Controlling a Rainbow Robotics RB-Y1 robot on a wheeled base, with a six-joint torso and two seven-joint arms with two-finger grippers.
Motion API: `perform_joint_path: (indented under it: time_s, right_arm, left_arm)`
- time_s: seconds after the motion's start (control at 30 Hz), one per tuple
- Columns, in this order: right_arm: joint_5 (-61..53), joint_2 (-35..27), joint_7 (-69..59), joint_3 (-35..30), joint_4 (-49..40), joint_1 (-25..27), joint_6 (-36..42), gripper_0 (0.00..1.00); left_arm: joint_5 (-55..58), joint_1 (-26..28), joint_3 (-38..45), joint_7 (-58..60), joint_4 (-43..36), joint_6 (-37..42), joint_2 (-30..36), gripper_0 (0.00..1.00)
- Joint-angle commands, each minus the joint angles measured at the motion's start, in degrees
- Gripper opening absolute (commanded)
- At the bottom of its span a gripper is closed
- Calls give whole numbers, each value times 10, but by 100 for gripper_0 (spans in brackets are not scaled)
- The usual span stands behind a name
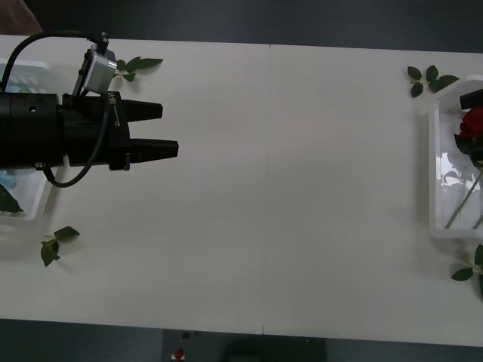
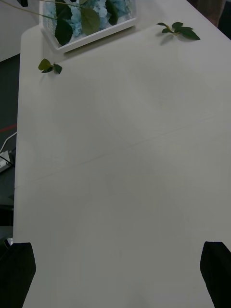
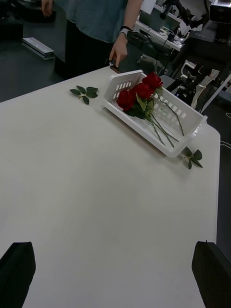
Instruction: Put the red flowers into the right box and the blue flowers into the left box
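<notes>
Red flowers: three roses point(image 3: 139, 94) lay together inside the right box point(image 3: 185, 139), blooms bunched at one end, the end nearer a person standing by the table, stems running along the box's long axis toward the other end.
Front view of them: one red bloom point(image 1: 473, 123) and some thin stems showed at the frame's right edge, inside the box's rim point(image 1: 435, 162).
Blue flowers: pale blue clusters with dark green leaves point(image 2: 86, 14) filled the left box point(image 2: 91, 38), seen from the right wrist camera; in the front view that box point(image 1: 30, 207) was mostly hidden under the left arm.
Left gripper: point(image 1: 162, 130) hovered over the bare table point(image 1: 302, 188) just beside the left box, its two black fingers parted and holding nothing, pointing across the table toward the right box, well apart from the roses.
Left wrist view: own fingertips point(image 3: 17, 269) sat at the two bottom corners, spread wide.
Right gripper: fingertips point(image 2: 216, 269) likewise spread at the corners, holding nothing, facing the left box from across the table.
Loose leaf sprigs: one point(image 1: 136, 66) beside the left box, another point(image 1: 54, 245) nearer the front edge, two point(image 1: 427, 79) near the right box.
</notes>
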Motion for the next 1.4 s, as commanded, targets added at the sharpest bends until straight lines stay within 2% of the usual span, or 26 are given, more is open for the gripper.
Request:
perform_joint_path:
  time_s: [0.03,0.33,0.67,1.4]
  right_arm:
    - [-2,-18,16,-6,-6,-10,0,100]
    - [-2,-18,16,-6,-6,-10,0,100]
    - [-2,-18,16,-6,-6,-10,0,100]
    - [-2,-18,16,-6,-6,-10,0,100]
  left_arm:
    - [0,-19,-3,22,-10,9,-2,95]
    - [24,-35,-5,24,-11,47,-27,95]
    - [42,-52,-14,24,-11,47,-41,95]
    - [42,-52,-14,24,-11,47,-41,94]
